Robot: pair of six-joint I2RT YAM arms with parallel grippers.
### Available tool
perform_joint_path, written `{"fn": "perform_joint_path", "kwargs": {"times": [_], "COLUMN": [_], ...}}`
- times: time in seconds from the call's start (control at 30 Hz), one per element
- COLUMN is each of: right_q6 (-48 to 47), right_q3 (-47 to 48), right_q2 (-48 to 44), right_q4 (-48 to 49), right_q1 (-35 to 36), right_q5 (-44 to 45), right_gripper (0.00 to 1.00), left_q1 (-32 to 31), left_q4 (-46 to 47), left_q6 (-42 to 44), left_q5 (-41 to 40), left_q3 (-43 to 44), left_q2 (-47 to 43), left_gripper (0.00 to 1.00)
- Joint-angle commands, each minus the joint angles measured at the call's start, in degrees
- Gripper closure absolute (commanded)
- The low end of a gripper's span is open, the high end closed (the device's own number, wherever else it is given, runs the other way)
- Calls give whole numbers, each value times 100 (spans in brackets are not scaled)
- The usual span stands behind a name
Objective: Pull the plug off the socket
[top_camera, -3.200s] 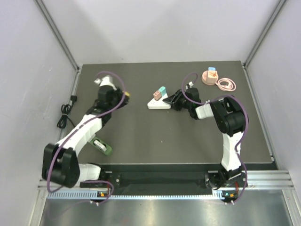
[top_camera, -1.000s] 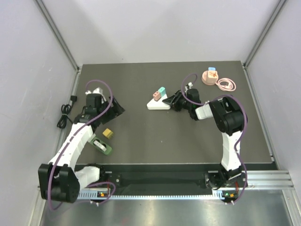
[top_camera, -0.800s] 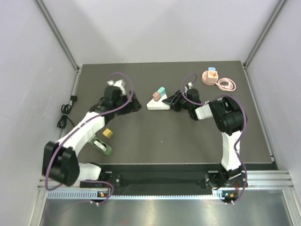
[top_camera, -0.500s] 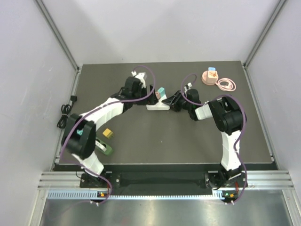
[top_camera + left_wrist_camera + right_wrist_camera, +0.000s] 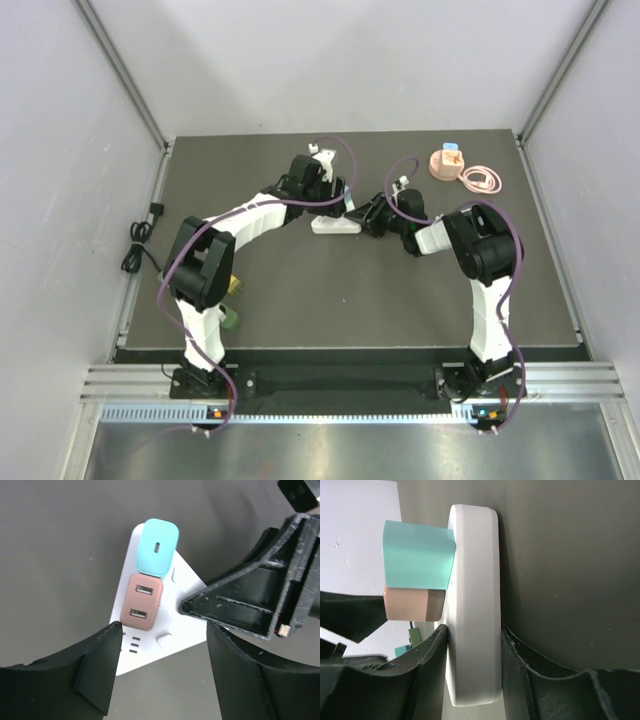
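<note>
The white triangular socket (image 5: 187, 630) is held tilted over the dark matte table (image 5: 300, 290). It carries two smooth plastic adapters touching end to end: a teal plug (image 5: 157, 547) with rounded corners and a pink USB plug (image 5: 142, 601) with two ports. My right gripper (image 5: 472, 635) is clamped on the socket's slab, a finger on either side. My left gripper (image 5: 164, 627) hangs directly above with its jaws apart, the pink plug just beyond its fingertips, touching neither plug. Far right, a round pink holder (image 5: 447, 163) carries a small orange-and-blue piece, with a coiled pink cable (image 5: 482, 180) beside it.
</note>
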Motion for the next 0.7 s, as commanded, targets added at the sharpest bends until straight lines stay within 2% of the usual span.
{"fn": "perform_joint_path", "kwargs": {"times": [0.0, 0.13, 0.33, 0.47, 0.57, 0.67], "right_q6": [-256, -247, -247, -247, -238, -229], "right_q3": [-112, -112, -112, -112, -112, -112], "right_q2": [280, 280, 272, 272, 289, 280], "right_q4": [-502, -493, -502, -485, -493, -502], "right_q1": [17, 17, 17, 8, 17, 17], "right_q5": [32, 32, 32, 32, 32, 23], "right_gripper": [100, 100, 100, 100, 100, 100], "left_q1": [-2, -1, -2, -10, -1, 7], "left_q4": [208, 200, 287, 314, 305, 305], "left_q6": [178, 178, 178, 152, 82, 47], "left_q5": [-40, -119, -235, -181, -208, -155], "left_q3": [224, 363, 504, 619, 681, 707], "left_q2": [208, 349, 455, 595, 683, 736], "left_gripper": [28, 31, 29, 50, 53, 66]}}
